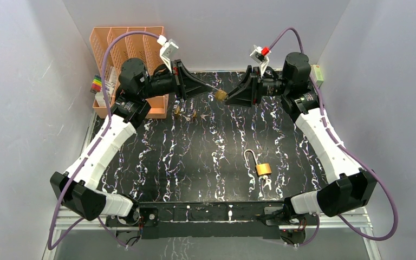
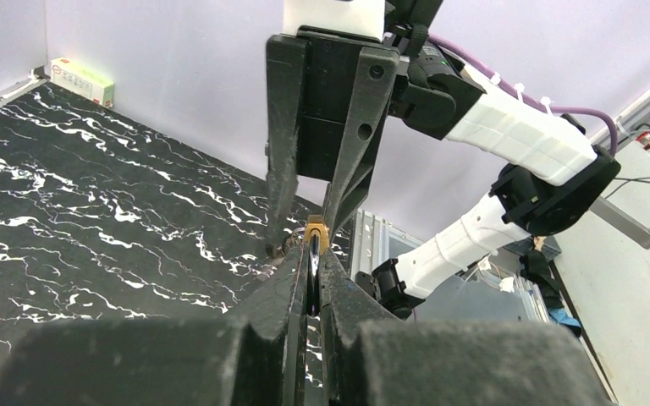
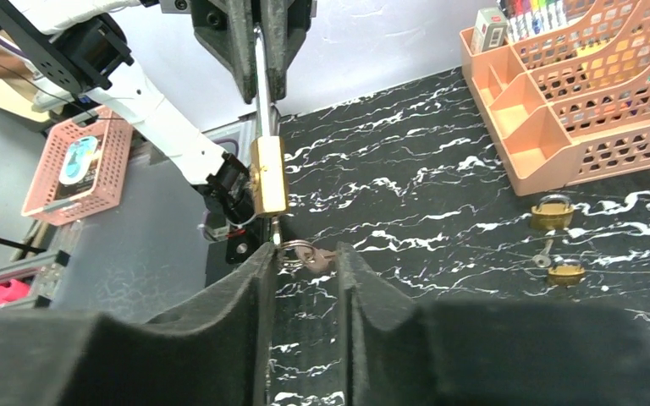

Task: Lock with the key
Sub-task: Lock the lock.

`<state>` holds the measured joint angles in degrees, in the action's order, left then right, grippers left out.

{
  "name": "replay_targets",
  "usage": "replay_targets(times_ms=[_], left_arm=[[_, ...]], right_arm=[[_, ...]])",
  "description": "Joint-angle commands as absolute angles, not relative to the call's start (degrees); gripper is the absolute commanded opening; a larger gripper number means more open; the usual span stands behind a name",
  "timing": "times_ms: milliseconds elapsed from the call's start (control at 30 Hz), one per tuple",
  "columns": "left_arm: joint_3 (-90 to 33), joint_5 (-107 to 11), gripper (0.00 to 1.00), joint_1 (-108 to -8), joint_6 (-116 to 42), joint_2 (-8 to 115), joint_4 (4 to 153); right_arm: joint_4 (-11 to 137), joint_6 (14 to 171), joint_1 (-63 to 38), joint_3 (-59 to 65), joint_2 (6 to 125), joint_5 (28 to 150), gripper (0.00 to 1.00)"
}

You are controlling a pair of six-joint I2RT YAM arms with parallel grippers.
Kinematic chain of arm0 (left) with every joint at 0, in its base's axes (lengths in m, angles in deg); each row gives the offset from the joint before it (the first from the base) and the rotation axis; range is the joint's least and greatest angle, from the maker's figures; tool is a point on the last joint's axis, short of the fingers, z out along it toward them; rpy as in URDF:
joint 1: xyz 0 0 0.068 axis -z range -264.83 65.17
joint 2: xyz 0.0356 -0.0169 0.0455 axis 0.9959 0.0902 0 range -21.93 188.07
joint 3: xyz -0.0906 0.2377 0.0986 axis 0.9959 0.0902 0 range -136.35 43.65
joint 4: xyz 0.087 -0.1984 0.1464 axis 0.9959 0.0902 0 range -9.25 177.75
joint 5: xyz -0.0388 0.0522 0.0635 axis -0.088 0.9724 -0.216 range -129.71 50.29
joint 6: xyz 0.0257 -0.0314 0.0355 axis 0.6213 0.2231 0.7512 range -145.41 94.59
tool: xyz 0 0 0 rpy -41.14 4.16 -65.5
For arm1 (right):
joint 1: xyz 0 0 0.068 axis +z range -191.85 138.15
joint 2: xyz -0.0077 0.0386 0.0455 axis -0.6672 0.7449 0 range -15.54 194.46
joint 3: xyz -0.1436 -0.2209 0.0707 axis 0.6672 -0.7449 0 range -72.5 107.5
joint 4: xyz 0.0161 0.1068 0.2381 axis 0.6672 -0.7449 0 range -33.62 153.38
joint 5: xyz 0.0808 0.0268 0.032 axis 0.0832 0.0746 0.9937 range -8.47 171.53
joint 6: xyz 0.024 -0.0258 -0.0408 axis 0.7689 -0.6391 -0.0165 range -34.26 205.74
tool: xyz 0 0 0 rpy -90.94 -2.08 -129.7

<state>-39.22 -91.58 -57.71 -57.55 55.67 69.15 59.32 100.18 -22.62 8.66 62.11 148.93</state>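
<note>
A small brass padlock [image 1: 221,96] hangs in the air over the back of the table, between my two grippers. My left gripper [image 1: 214,92] is shut on its steel shackle [image 2: 313,275], and the brass body [image 2: 317,232] sticks out past the fingertips. In the right wrist view the padlock [image 3: 268,176] hangs below the left fingers. A key [image 3: 316,258] on a ring [image 3: 294,252] sticks out of the padlock's underside. My right gripper [image 3: 301,254] is closing around the key's head and ring, and also shows in the top view [image 1: 229,97].
Another padlock with an open shackle [image 1: 261,167] and its key [image 1: 266,183] lie at the front right of the black marble table [image 1: 195,162]. Two more small padlocks [image 3: 551,211] [image 3: 566,272] and a key [image 3: 542,253] lie by the orange organiser [image 1: 130,51].
</note>
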Motion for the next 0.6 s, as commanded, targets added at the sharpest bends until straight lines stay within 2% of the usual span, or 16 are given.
replay_targets(times_ms=[0, 67, 233, 567], left_arm=[[-39.17, -92.65, 0.0, -57.76, -58.44, 54.96, 66.24], [-39.13, -92.6, 0.0, -57.76, -58.46, 54.89, 66.12], [-40.37, -92.17, 0.0, -57.89, -57.04, 54.72, 68.02], [-42.03, -92.36, 0.0, -60.51, -55.55, 53.46, 70.94]], right_arm=[[61.77, 99.95, -22.39, 11.26, 61.82, 148.52, 0.29], [61.1, 99.53, -22.46, 11.05, 61.58, 148.37, 0.17], [58.78, 97.45, -22.55, 10.14, 60.22, 147.11, 0.0], [57.7, 96.72, -26.61, 4.58, 55.03, 147.39, 0.0]])
